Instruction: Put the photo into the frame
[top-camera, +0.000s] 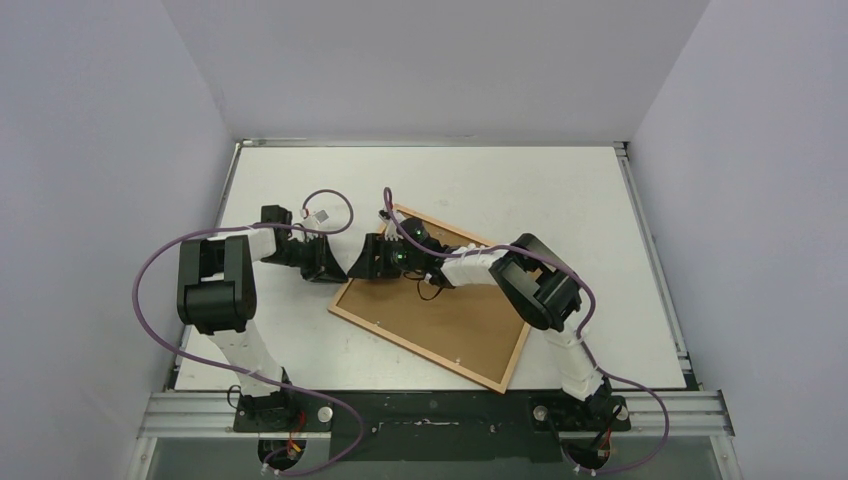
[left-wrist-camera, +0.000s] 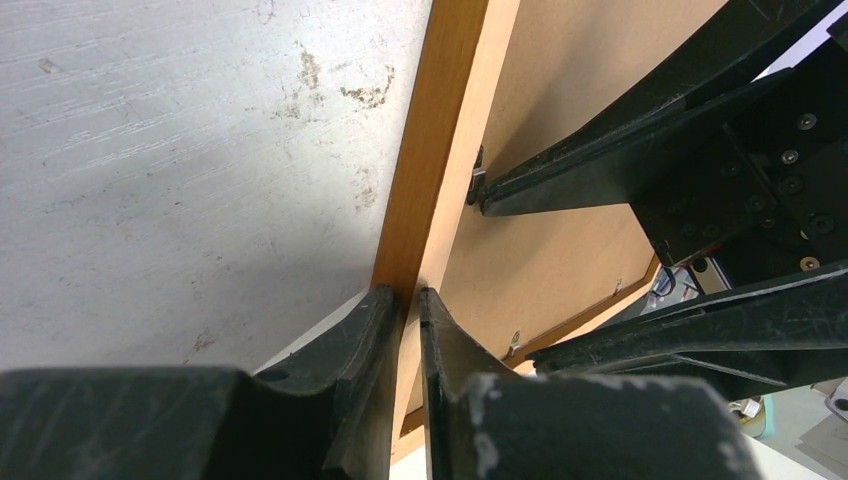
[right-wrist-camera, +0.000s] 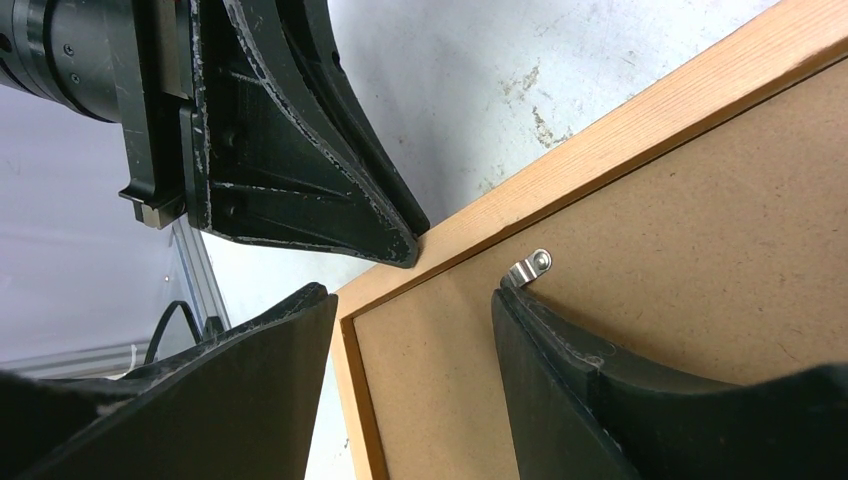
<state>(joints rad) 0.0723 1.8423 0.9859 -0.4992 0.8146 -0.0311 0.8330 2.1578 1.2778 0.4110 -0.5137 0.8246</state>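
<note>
The frame (left-wrist-camera: 440, 150) lies back-up on the tabletop (left-wrist-camera: 150, 150). Its left border is pinched in the nearly closed left tool (left-wrist-camera: 410, 295). The right tool (right-wrist-camera: 415, 300) is held open and empty beside a metal clip (right-wrist-camera: 528, 268).

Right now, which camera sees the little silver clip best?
The right wrist camera: the clip is close and sharp on the brown backing. In the top and left wrist views it's too tiny to tell.

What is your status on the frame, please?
Left gripper shut on light-brown wooden picture frame border. Right gripper open astride frame edge, by small metal clip on brown fibreboard backing. Photo not in view.
</note>
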